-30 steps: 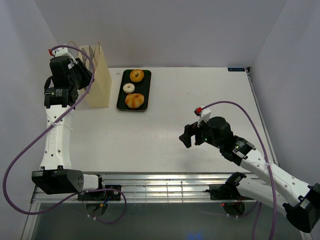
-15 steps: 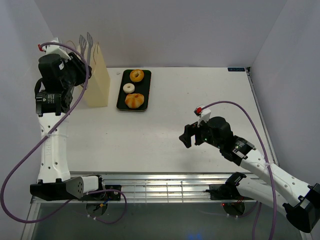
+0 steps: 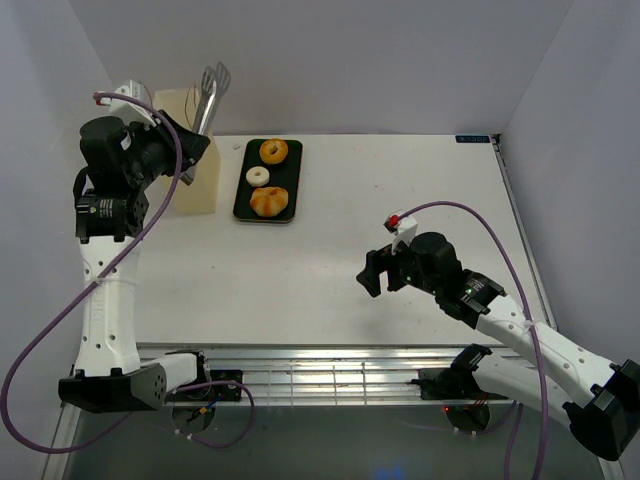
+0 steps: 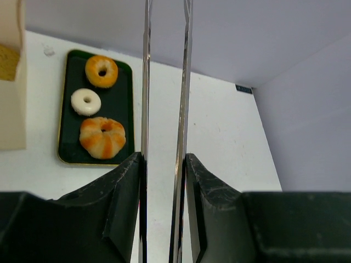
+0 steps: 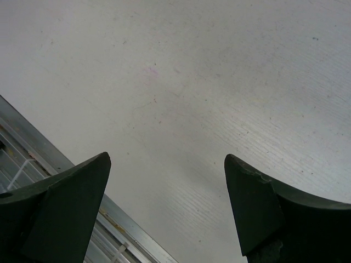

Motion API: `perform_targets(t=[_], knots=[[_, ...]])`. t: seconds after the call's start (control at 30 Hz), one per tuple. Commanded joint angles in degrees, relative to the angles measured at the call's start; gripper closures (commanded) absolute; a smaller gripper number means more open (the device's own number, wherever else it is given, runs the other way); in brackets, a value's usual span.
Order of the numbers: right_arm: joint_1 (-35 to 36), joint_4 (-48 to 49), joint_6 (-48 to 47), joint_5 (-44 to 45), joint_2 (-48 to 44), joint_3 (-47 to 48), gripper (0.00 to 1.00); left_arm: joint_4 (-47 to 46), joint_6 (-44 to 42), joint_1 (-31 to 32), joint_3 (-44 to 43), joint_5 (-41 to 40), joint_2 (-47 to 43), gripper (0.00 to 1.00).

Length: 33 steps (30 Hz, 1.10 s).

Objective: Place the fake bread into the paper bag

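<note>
You hold a pair of metal tongs (image 3: 209, 84) in the left gripper (image 4: 164, 164). Its fingers press on the two thin blades from both sides, and the blades stand a little apart, so I judge the tongs are only half squeezed and carry nothing. They point toward the top of the overhead view, above the paper bag (image 3: 196, 188), probably so the tool is clear of the bag's mouth before it goes to the next pastry. The right gripper (image 5: 167, 164) is spread wide and empty, low over the bare table (image 3: 400, 180) in the lower right of the overhead view, well apart from the work. I think it is parked there so it does not block the way. The fake bread lies on the black tray (image 3: 291, 180), just beside the bag, in the upper middle: an orange-brown ring (image 3: 273, 151) at the top end, a smaller white ring (image 3: 258, 176) in the middle and a golden segmented bun (image 3: 268, 201) at the bottom end. In the left wrist view a tan patch (image 4: 7, 61) shows in the bag at the upper left edge. It may be the flat piece, but I cannot tell for sure.
</note>
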State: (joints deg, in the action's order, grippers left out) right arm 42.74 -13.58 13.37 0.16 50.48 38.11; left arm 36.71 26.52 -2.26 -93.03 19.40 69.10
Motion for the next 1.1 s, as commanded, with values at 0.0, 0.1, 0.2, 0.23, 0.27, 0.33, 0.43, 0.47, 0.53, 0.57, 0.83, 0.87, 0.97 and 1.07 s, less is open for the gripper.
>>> perform_targets(t=[0.0,0.1,0.2,0.23,0.27,0.33,0.43,0.47,0.53,0.57,0.83,0.87,0.97,1.07], knots=[[-0.3,1.6,-0.2,-2.1,-0.3,2.2,0.1,-3.4,1.1,4.6,5.0,3.1,-0.3,0.55],[-0.4,1.4,0.7,-2.7,-0.8,2.0,0.1,-4.3,0.9,9.6,8.4,-0.8,-0.4,0.54],[-0.4,0.1,1.9,-3.2,-1.5,2.0,0.1,-7.3,1.5,12.7,13.2,-2.0,-1.4,0.54],[-0.4,-0.6,2.5,-3.1,-1.8,1.9,0.1,-8.0,1.7,13.1,14.7,-2.7,-1.8,0.54],[-0.4,-0.9,2.8,-2.9,-2.0,1.9,0.1,-8.7,1.8,13.7,16.3,-3.0,-2.2,0.54],[-0.4,-1.7,3.3,-2.9,-2.4,2.2,0.1,-10.3,1.8,14.0,20.5,-3.6,-3.0,0.54],[-0.3,-2.9,3.9,-3.3,-2.2,2.9,0.1,-12.1,1.5,14.8,23.9,-4.5,-2.9,0.53],[-0.4,-3.2,3.9,-3.3,-2.1,3.2,0.1,-12.4,1.3,15.3,25.5,-5.8,-2.7,0.53],[-0.4,-3.6,3.9,-3.6,-1.6,3.8,0.1,-13.3,0.8,15.8,26.8,-7.3,-1.6,0.53],[-0.4,-3.6,3.9,-3.8,-1.3,4.0,0.1,-13.6,0.7,16.4,27.6,-8.8,-1.0,0.53],[-0.5,-3.4,1.8,-3.2,0.1,5.1,0.1,-14.9,-1.7,19.7,26.0,-17.6,6.7,0.53],[-0.4,-3.3,1.8,-2.9,0.1,5.0,0.1,-14.8,-2.7,19.8,25.6,-18.2,8.1,0.52],[-0.6,-3.3,1.5,-2.4,0.0,5.0,0.1,-13.9,-4.7,19.8,24.0,-21.2,11.0,0.51],[-0.6,-3.2,1.3,-2.3,0.0,5.0,0.1,-12.5,-6.1,19.8,22.9,-23.6,12.6,0.5]])
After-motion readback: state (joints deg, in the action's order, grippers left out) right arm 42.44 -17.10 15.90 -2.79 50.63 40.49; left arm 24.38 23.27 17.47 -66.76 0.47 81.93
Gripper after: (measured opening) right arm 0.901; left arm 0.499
